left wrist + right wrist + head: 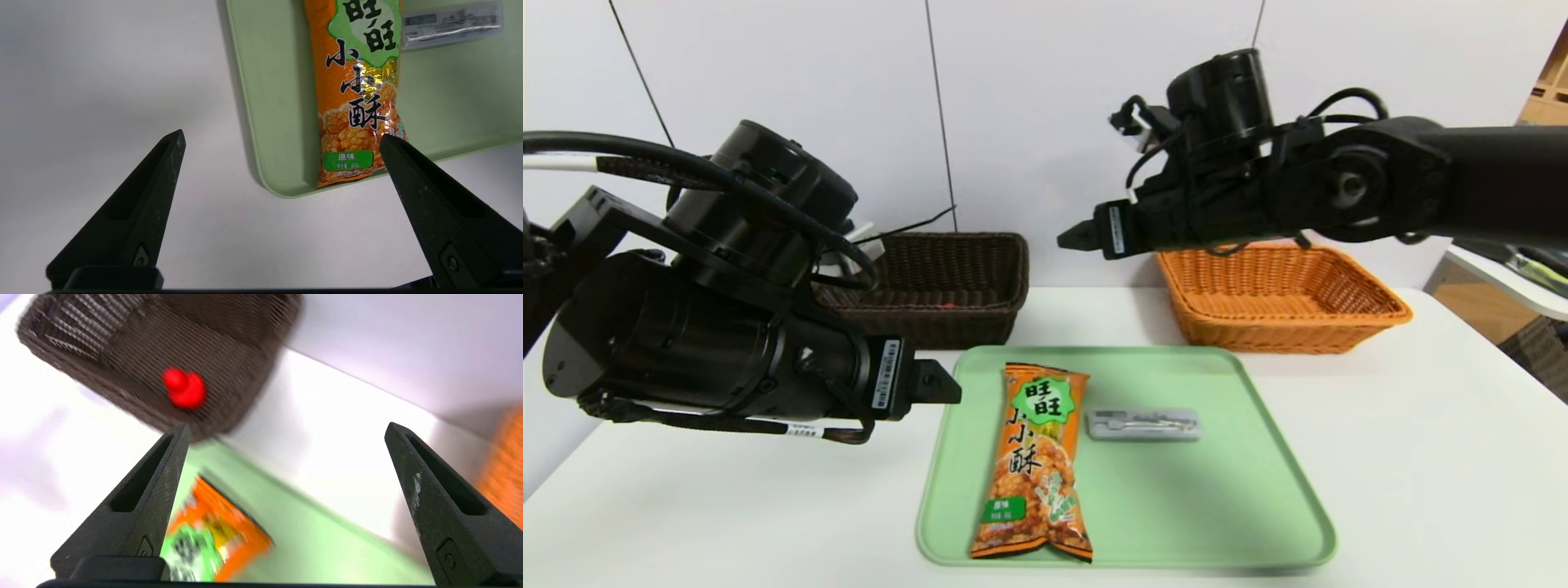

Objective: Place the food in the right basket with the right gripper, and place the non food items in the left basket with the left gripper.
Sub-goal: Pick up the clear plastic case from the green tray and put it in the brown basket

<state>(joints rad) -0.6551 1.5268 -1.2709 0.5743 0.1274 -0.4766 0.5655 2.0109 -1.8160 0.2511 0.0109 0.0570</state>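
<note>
Orange snack packet lies within reach; left gripper hovers beside, spread wide, likely for it; right gripper is higher up, near the baskets, spread empty.

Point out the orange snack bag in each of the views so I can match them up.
Head view: snack bag on the left part of the tray.
Left wrist view: upper part of the picture, right of centre.
Right wrist view: bottom edge, left of centre, only partly shown.
Shared landmark: the green tray under the bag.

Snack bag left of flat case on tray
</note>
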